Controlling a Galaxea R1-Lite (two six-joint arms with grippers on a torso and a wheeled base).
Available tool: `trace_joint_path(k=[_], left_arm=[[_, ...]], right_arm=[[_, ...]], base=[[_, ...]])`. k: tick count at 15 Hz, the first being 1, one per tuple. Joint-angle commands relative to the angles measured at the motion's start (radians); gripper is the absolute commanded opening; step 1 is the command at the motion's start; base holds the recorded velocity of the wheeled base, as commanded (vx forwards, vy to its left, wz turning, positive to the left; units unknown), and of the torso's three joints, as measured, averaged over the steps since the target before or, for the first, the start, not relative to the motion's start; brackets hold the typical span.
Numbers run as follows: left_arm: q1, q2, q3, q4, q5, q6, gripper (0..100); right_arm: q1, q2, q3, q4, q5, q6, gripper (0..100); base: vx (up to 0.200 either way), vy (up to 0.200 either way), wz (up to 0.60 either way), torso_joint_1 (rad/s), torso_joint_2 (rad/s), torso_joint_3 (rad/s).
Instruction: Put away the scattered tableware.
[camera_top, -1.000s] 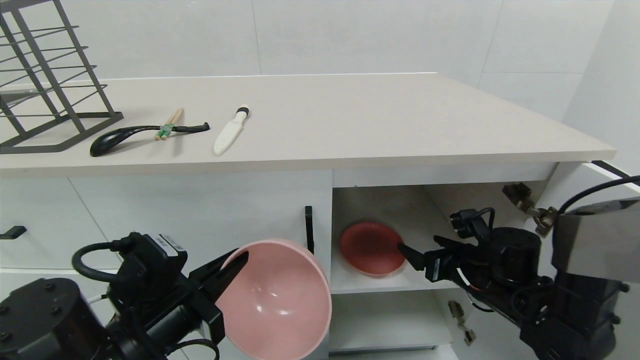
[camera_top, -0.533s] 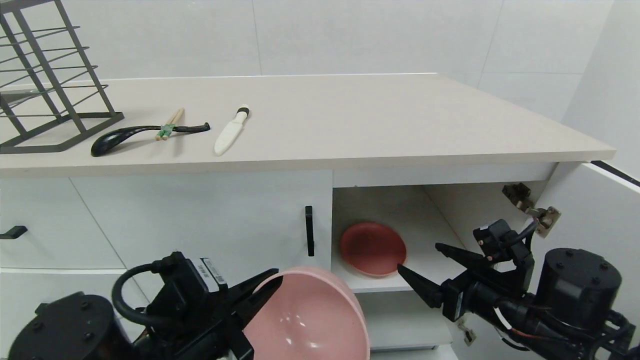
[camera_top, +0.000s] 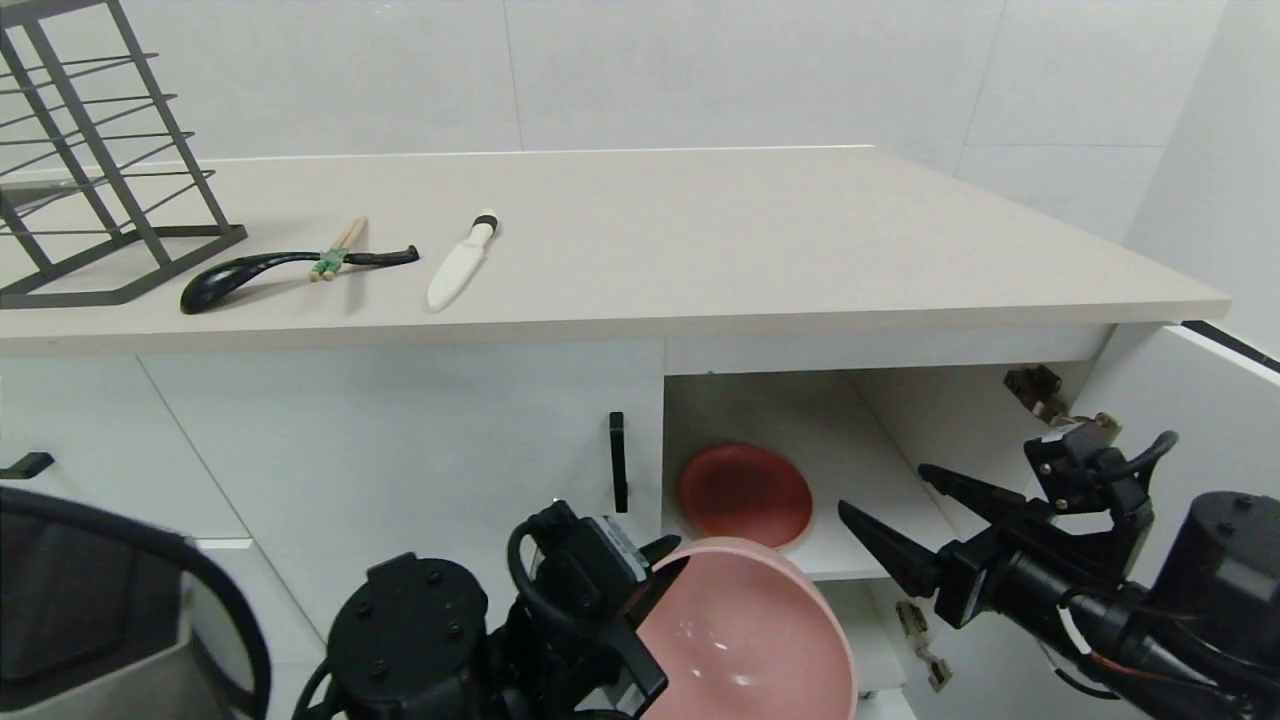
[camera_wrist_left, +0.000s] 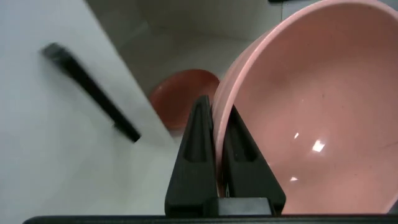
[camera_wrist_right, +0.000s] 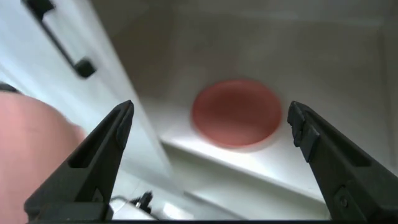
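Here the pink bowl (camera_top: 745, 640) is a smooth, glossy, deep round bowl with a thin rim. The left gripper (camera_top: 672, 556) is clamped on that rim, one finger inside and one outside. The bowl hangs tilted in the air in front of the open cabinet, below the front edge of its shelf (camera_top: 880, 520), with its hollow turned up and toward the robot's right.

A red plate (camera_top: 745, 495), flat, round and matte, lies on the shelf near the front left corner. The right gripper (camera_top: 884, 488) hovers just outside the cabinet with its fingers spread wide and empty, its tips pointing toward the plate.

On the countertop (camera_top: 700, 230), near the front edge at the left end, lies a black spoon (camera_top: 250, 268). Its long axis runs along the edge, its scoop toward the wire rack (camera_top: 90, 170). Wooden chopsticks (camera_top: 338, 248) cross its handle, running front to back. Just right of them, a cream knife (camera_top: 460, 262) points its blade at the front edge, with its handle toward the wall.
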Motion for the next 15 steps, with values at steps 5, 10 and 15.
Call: trace_joint_path(k=[5,10,15], left_arm=[[-0.012,0.182,-0.175,-0.001,0.113,0.006,0],[-0.004,0.274,-0.353,-0.001,0.174,0.067,0],[0.008,0.363,-0.563,-0.001,0.206,0.101,0]], right_arm=[[-0.083,-0.043,0.005,-0.001,-0.007,-0.055,100],[-0.078,-0.075,0.006,-0.001,-0.007,-0.054,100],[-0.069,-0.087,0.025,-0.001,-0.007,-0.054,100]], base=[[0.000,0.000,0.00,0.000,0.00,0.000],[0.000,0.000,0.00,0.000,0.00,0.000],[0.000,0.000,0.00,0.000,0.00,0.000]])
